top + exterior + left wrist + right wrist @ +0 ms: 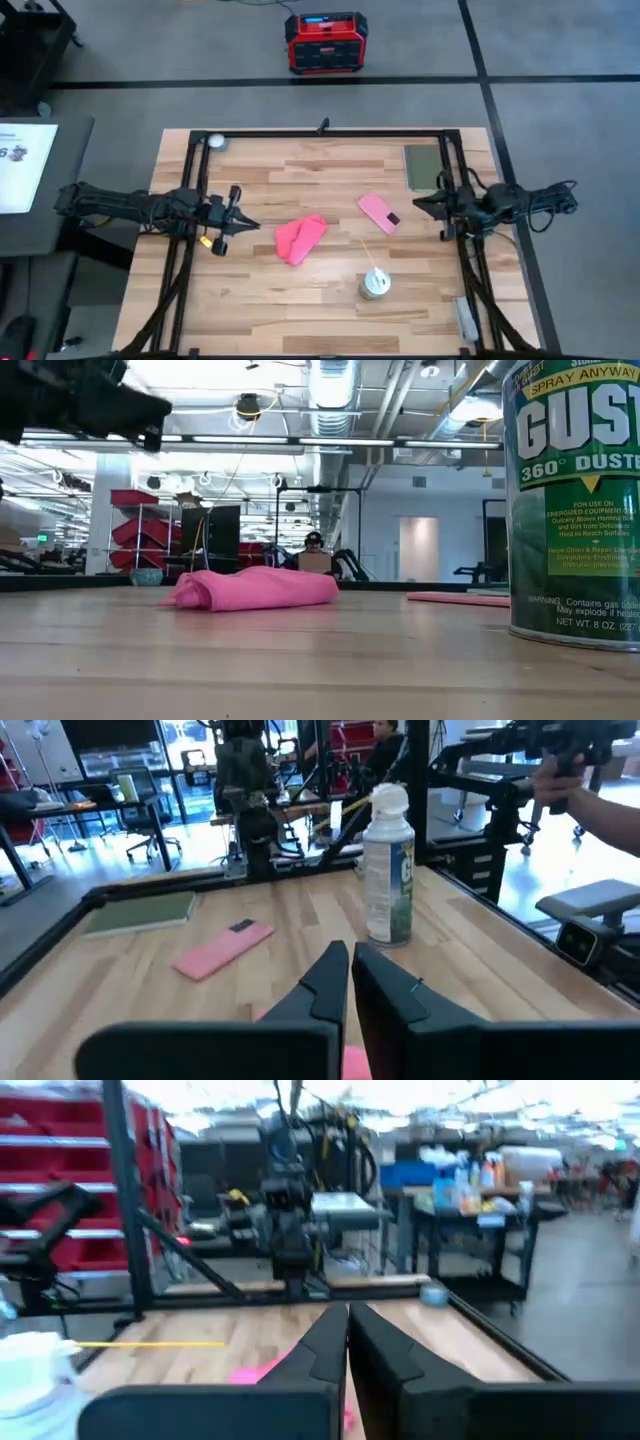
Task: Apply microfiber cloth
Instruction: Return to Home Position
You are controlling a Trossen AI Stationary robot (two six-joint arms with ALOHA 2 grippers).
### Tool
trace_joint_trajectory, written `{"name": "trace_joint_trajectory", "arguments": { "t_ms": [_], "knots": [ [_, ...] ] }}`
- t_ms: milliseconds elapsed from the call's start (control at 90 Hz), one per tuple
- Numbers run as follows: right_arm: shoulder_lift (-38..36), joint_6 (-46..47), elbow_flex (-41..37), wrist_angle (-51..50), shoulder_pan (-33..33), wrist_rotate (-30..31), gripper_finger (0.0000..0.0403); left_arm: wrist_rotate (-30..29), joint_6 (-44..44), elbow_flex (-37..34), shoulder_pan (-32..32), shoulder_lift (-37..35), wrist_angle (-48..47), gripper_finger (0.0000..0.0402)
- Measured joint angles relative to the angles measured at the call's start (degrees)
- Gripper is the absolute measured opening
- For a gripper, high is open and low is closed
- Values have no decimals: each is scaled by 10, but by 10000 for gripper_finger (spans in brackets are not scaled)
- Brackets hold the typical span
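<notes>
Across the middle of the high view, the wooden table (330, 300) is carrying everything, with a black frame running round its edges. Along its left side the left arm is reaching inward. Its left gripper (250, 224) is hanging above bare wood just left of the cloth. Its fingers (325, 982) are pressing together with only a hairline gap and are gripping nothing. Opposite, the right arm is reaching in from the right edge, and the right gripper (417, 203) is hovering just right of the phone, its jaws likewise closed together on nothing. Beyond the table's far edge, a red and black box (326, 43) is sitting on the grey floor. The olive-green pad (422, 167) is lying flat in the table's far right corner. The microfiber cloth (300, 239) is lying bunched and creased near the table's centre, between the left gripper and the phone and apart from both grippers. The pale-pink phone (378, 212) is lying flat at a slant just right of the cloth, not touching it. The spray can (375, 284) is standing upright nearer the front edge, a thin straw jutting from its nozzle.
</notes>
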Motion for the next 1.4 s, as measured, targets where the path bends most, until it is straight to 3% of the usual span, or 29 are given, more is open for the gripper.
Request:
{"name": "trace_joint_trajectory", "arguments": {
  "t_ms": [211,389,656,944,1144,1400],
  "knots": [
    [12,-12,-12,-2,-2,-11,0,23,-1,-58,5,-1,62,0],
    [7,-21,-14,-12,-2,-13,0,25,5,-78,29,-1,68,0],
    [7,-23,-14,-34,-2,-15,0,79,39,-79,62,-2,35,0],
    [-1,-8,-98,35,-2,-18,0,97,41,-80,78,-1,12,0],
    [-2,-5,-98,41,-2,-18,0,36,38,-81,78,-2,20,0],
    [5,23,-99,35,-18,29,0,-13,-6,-81,78,-1,-24,0]
  ]
}}
